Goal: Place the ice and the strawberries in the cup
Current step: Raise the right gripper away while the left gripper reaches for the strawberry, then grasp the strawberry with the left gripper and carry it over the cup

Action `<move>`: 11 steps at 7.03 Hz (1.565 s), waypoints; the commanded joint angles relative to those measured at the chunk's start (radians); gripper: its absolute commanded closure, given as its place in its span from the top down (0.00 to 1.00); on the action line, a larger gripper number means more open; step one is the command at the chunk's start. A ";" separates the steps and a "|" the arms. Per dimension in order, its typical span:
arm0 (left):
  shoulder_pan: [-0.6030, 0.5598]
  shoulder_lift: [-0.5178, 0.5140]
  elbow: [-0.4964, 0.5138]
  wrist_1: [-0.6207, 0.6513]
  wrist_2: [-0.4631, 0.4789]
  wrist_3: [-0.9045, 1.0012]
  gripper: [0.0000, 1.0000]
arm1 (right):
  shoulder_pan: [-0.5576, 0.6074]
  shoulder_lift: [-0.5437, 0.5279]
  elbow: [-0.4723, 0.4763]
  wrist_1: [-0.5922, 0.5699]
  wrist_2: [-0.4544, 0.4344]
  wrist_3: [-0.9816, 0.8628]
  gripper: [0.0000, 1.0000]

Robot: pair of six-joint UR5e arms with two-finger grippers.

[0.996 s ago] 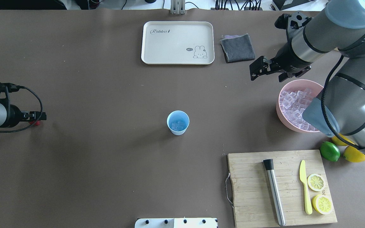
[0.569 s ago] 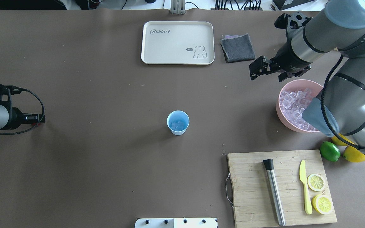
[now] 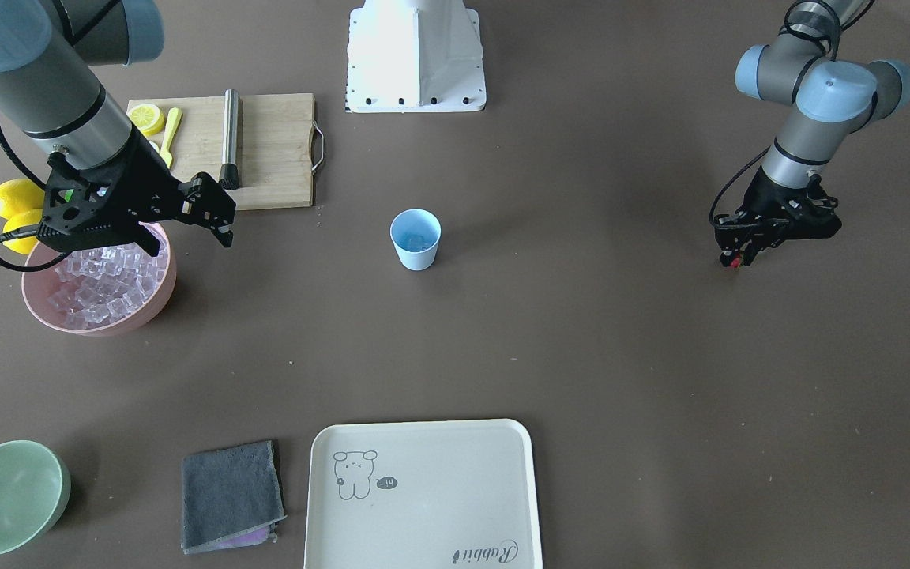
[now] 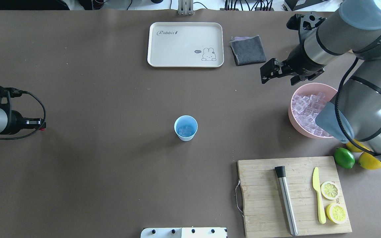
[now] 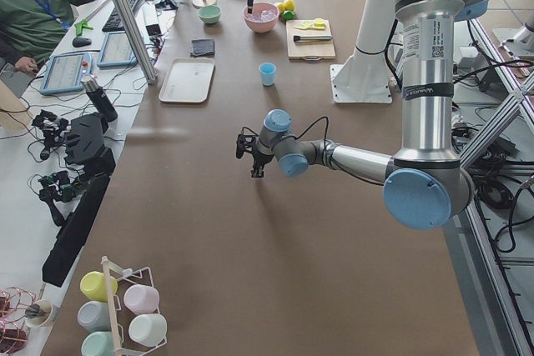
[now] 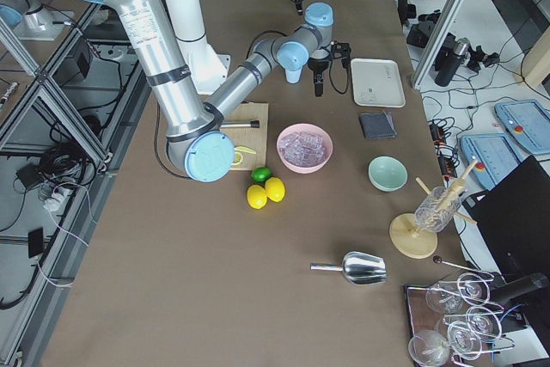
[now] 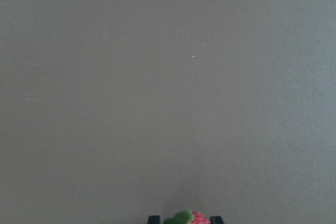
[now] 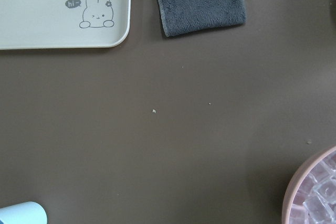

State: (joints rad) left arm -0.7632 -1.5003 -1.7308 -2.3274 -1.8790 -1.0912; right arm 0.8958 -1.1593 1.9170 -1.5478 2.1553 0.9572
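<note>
At far left of overhead frame, left gripper pinches strawberry, presumably bound for cup (ice inside); right gripper upper right, fingers spread, empty.

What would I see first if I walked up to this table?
Probably the pink bowl heaped with glassy ice cubes on the robot's right side, next to bright lemons and a lime. In the middle of the brown table stands a small blue cup with a few cubes inside. Far off on the left, the left gripper pinches a tiny red strawberry.
</note>
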 commanded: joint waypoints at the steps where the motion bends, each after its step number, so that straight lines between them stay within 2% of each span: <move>1: -0.070 -0.020 -0.082 0.081 -0.098 0.001 0.00 | 0.000 0.000 0.002 0.000 0.000 0.000 1.00; 2: -0.070 -0.068 -0.154 0.215 -0.098 -0.006 0.00 | 0.000 0.000 0.002 0.000 0.000 0.000 1.00; 3: -0.068 -0.180 -0.203 0.387 -0.098 -0.019 0.00 | 0.000 -0.002 0.005 0.000 0.000 0.000 1.00; 4: -0.047 -0.313 -0.232 0.554 -0.095 -0.121 0.00 | 0.000 -0.002 0.005 -0.002 0.000 0.000 1.00; 5: 0.029 -0.380 -0.240 0.606 -0.066 -0.216 0.00 | 0.000 -0.002 0.005 0.000 0.000 0.000 1.00; 6: 0.116 -0.452 -0.234 0.643 0.004 -0.310 0.00 | 0.002 -0.003 0.005 0.000 0.001 0.000 1.00; 8: 0.258 -0.680 -0.222 0.846 0.110 -0.438 0.00 | 0.006 -0.020 0.007 0.000 0.008 -0.001 1.00; 9: 0.289 -0.733 -0.196 0.850 0.115 -0.476 0.00 | 0.008 -0.020 0.007 0.000 0.008 -0.001 1.00; 10: 0.294 -0.792 -0.120 0.844 0.121 -0.484 0.00 | 0.008 -0.020 0.007 0.000 0.008 -0.001 1.00; 11: 0.310 -0.854 -0.025 0.806 0.168 -0.484 0.00 | 0.008 -0.019 0.008 0.000 0.006 0.000 1.00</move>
State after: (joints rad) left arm -0.4728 -2.2799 -1.8527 -1.4959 -1.7505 -1.5659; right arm 0.9029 -1.1790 1.9241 -1.5478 2.1624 0.9560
